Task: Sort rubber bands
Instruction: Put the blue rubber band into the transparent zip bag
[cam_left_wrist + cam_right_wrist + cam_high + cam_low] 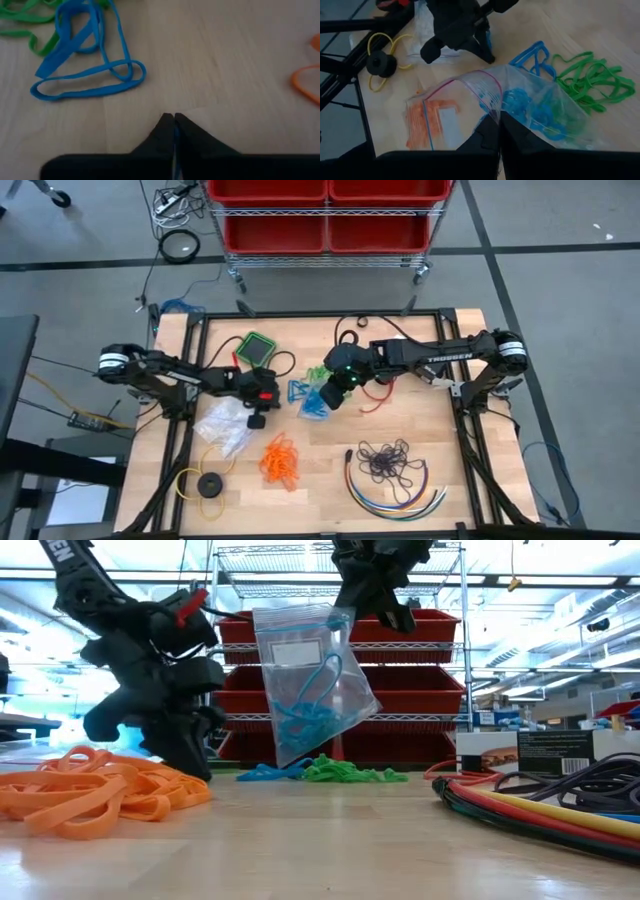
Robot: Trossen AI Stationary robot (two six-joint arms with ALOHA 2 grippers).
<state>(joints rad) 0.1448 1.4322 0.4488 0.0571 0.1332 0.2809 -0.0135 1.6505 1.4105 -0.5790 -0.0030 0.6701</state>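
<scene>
Rubber bands [281, 459], orange, blue and green, lie loose on the surface [470, 450] from above; level, the right hand [372, 595] hangs clamped on a bag [308, 680] of blue ones; the left hand [173, 119] is closed on a blue band, beside limp, light blue loops [85, 80] best pinched on one strand.

Low view: top of clear bag [310, 680] lost behind right gripper [385, 600], so grip point unseen. Orange rubber bands [90, 795] cut by frame edge, likewise multicoloured cables [540, 805]. Left wrist view: green bands [25, 20] and an orange band [307, 82] cropped at the borders. High view: separate loops in dark purple bunch [388, 460] too small to count.
</scene>
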